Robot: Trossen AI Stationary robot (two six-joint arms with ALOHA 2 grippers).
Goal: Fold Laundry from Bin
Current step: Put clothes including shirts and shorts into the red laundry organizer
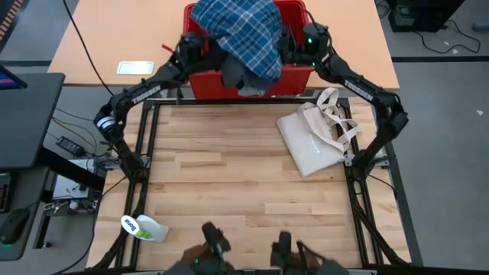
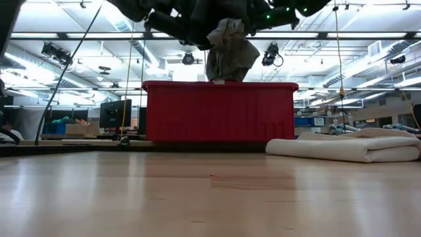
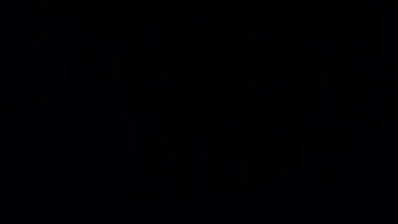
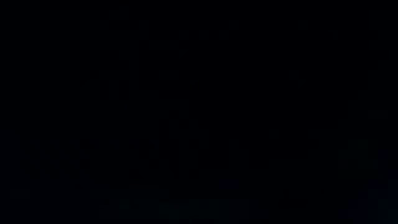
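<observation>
Both arms reach over the red bin at the table's far edge, the blue plaid shirt bunched between them above it. Whether either end effector grips cloth I cannot tell. The grey garment snagged beneath could drag out and spill.

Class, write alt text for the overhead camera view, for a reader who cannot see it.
Both robot arms reach over a red bin at the table's far edge, where a blue plaid shirt is bunched above grey cloth. A cream tote bag lies on the wooden table, right of centre.
</observation>
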